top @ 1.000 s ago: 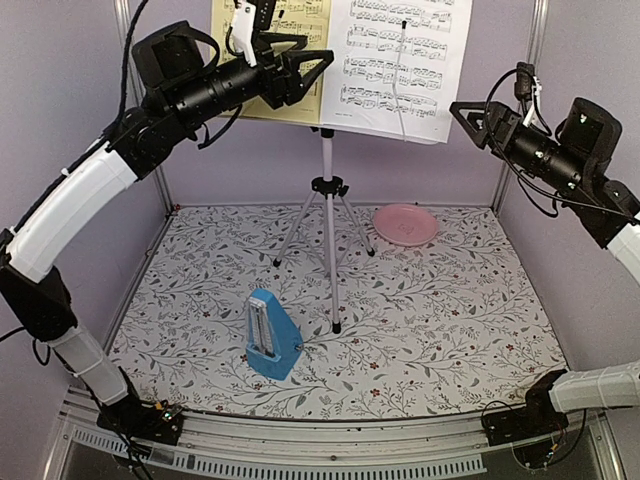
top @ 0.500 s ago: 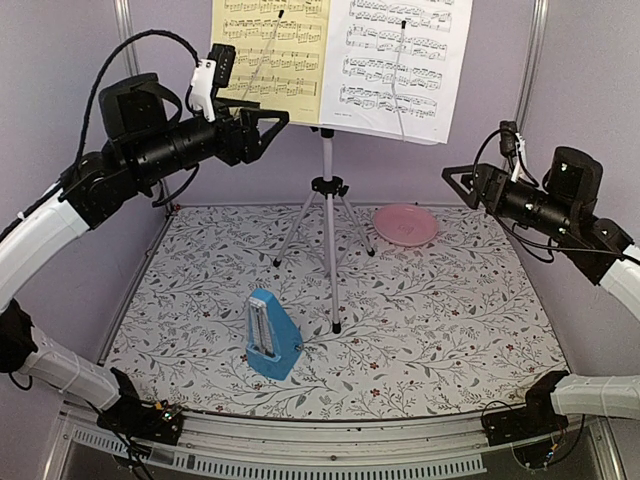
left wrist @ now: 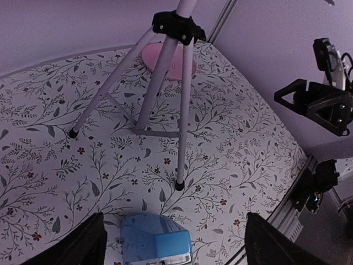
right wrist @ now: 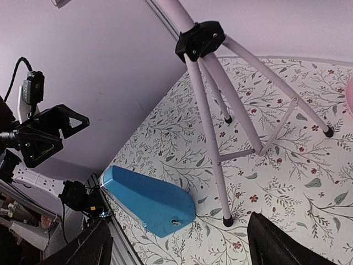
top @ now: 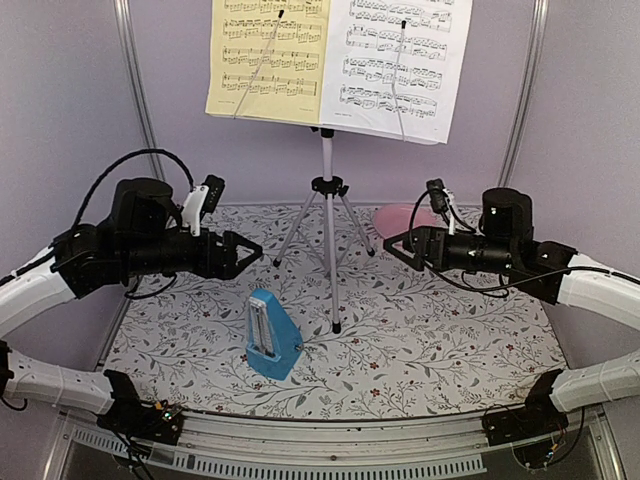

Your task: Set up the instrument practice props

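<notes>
The music stand (top: 327,190) stands on its silver tripod at the middle back of the floral table. On its desk rest a yellow sheet (top: 268,60) and a white sheet (top: 400,65) side by side. The blue metronome (top: 272,335) stands in front of the tripod. My left gripper (top: 255,248) hovers open left of the tripod and holds nothing. My right gripper (top: 392,245) hovers open on the tripod's right, also with nothing in it. The left wrist view looks down on the metronome (left wrist: 156,243) between its fingers. The right wrist view shows the metronome (right wrist: 149,201) and a tripod leg (right wrist: 209,143).
A pink plate (top: 408,218) lies at the back right, partly behind my right gripper. Purple walls close in the left, right and back. A metal rail (top: 330,445) runs along the table's near edge.
Both arms have come down from the sheets at the top of the stand to mid-height over the table, either side of the tripod. Both grippers have opened wider.
</notes>
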`<state>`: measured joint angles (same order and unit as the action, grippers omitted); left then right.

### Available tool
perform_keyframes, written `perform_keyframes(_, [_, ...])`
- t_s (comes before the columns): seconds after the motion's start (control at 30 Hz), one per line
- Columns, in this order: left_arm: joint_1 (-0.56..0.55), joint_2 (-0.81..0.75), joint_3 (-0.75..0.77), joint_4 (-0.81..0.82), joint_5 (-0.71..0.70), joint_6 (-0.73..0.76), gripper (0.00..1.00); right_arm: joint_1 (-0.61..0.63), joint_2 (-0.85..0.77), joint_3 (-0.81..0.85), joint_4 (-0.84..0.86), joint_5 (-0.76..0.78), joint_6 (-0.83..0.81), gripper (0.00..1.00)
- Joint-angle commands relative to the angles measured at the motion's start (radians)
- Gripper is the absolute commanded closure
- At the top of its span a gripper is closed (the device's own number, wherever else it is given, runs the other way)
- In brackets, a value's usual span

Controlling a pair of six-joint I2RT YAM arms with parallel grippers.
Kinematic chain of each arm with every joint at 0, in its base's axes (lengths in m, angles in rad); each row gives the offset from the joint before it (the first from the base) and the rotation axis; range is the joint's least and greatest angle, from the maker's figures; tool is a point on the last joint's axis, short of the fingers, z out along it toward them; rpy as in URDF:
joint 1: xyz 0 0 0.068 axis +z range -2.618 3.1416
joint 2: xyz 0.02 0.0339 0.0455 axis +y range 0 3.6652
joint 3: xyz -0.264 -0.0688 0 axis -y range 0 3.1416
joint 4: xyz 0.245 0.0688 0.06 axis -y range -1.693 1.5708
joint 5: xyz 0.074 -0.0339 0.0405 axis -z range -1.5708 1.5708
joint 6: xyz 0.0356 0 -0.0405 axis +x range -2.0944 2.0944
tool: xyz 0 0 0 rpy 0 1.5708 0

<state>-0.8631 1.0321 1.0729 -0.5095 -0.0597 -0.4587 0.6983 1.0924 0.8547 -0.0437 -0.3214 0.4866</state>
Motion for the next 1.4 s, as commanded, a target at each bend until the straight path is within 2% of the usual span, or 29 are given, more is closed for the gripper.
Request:
perform_keyframes(0.0, [-0.011,-0.116,-0.074,-0.029,-0.029,-0.113,0.12,0.119,0.105,0.068,0.052,0.038,0.014,0.11])
perform_keyframes(0.13, [0.002,-0.211,-0.133,-0.07,-0.112,-0.177,0.11,0.278,0.238,0.185,0.007,0.129,-0.006,0.0])
perform_keyframes(0.27, [0.015,-0.237,-0.162,-0.1,-0.126,-0.211,0.1,0.384,0.38,0.328,-0.043,0.221,-0.004,0.01])
perform_keyframes(0.4, [0.019,-0.243,-0.162,-0.085,-0.108,-0.21,0.09,0.448,0.495,0.448,0.0,0.166,-0.053,0.01])
perform_keyframes(0.53, [0.03,-0.267,-0.164,-0.077,-0.133,-0.203,0.09,0.452,0.612,0.562,-0.069,0.071,-0.125,0.01])
perform_keyframes(0.73, [0.041,-0.295,-0.179,-0.076,-0.145,-0.235,0.09,0.452,0.694,0.59,-0.088,0.037,-0.178,0.01])
perform_keyframes(1.0, [0.044,-0.308,-0.202,-0.086,-0.157,-0.248,0.09,0.458,0.811,0.643,-0.095,0.082,-0.182,0.0])
perform_keyframes(1.37, [0.055,-0.298,-0.187,-0.098,-0.138,-0.201,0.09,0.457,0.897,0.613,-0.038,0.016,-0.305,0.11])
